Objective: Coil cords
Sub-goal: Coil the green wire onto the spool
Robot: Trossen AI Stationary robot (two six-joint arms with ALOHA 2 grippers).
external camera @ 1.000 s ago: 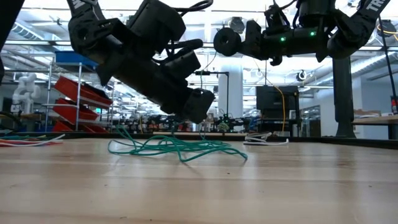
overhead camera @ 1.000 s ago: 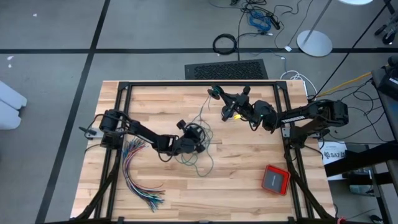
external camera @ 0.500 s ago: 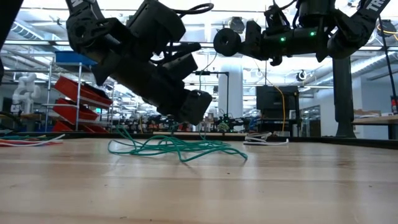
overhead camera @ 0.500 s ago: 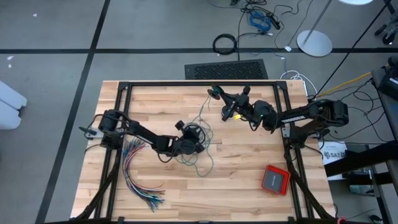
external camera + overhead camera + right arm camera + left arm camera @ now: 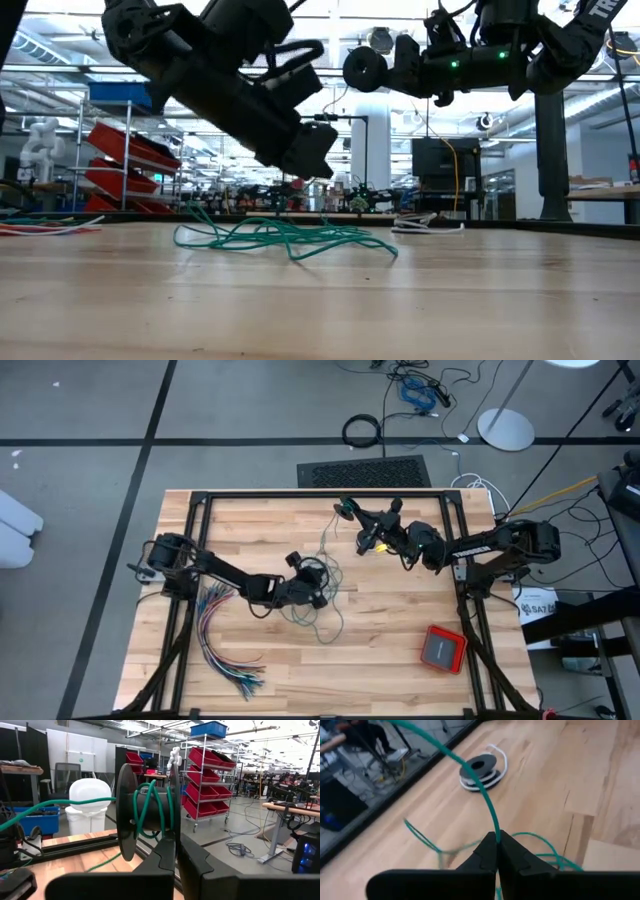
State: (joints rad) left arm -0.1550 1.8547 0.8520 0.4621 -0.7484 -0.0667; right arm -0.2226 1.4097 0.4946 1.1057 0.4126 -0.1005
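On the pale wooden plank worktop [image 5: 400,650], the left claw [image 5: 497,851] is clenched on the thin teal-green cord [image 5: 489,802], which rises from between its two dark fingers [image 5: 485,857] and arcs away overhead in the left wrist view. In the high view this left claw [image 5: 318,582] sits near the middle of the worktop, over a loose tangle of the same teal-green cord [image 5: 322,615] that lies in open loops on the wood; the low view shows the tangle [image 5: 285,236] spread flat on the surface with the claw [image 5: 305,158] lifted clear above it. The right claw [image 5: 176,855] is clenched on a black plastic spool [image 5: 147,815] wound with a few turns of the teal-green cord, one strand running off sideways from it. From above, the right claw [image 5: 352,512] holds that spool near the far edge of the worktop, and a thin strand drops from there toward the tangle. A second, small black spool with a white cord [image 5: 481,770] coiled round it lies flat on the wood beyond the left claw. A fanned bundle of many-coloured wires [image 5: 222,635] lies near the left side, and a red and grey square box [image 5: 442,648] sits toward the near right corner.
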